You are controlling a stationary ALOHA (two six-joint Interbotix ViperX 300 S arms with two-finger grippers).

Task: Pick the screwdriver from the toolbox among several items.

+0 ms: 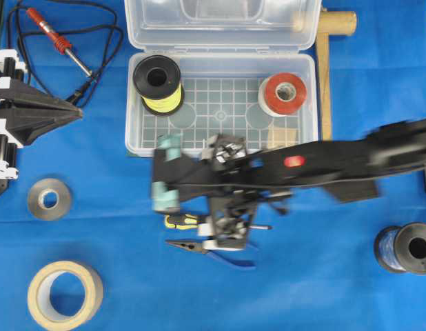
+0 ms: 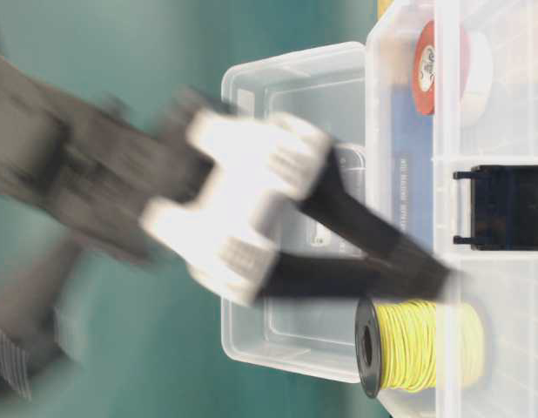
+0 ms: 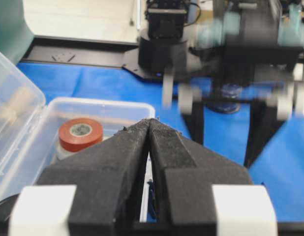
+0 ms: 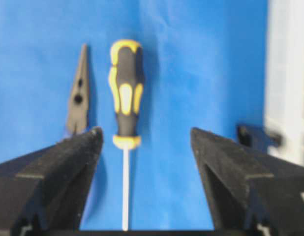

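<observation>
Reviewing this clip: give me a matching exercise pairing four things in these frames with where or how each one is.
Things:
1. screwdriver
2. red tape roll
3. left gripper
4. right gripper

States:
A. inside the toolbox
B. jaws shut, holding nothing
C. lying on the blue cloth beside the pliers
D. jaws wide open, holding nothing

Pairs: 1-C, 2-A, 3-B, 4-D

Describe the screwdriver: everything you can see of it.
The screwdriver has a chunky black handle with yellow cap, inlays and collar, and a thin silver shaft. It lies flat on the blue cloth, outside the toolbox, alongside the pliers without touching them. The right hand is open above it, fingers on either side, not gripping.
</observation>
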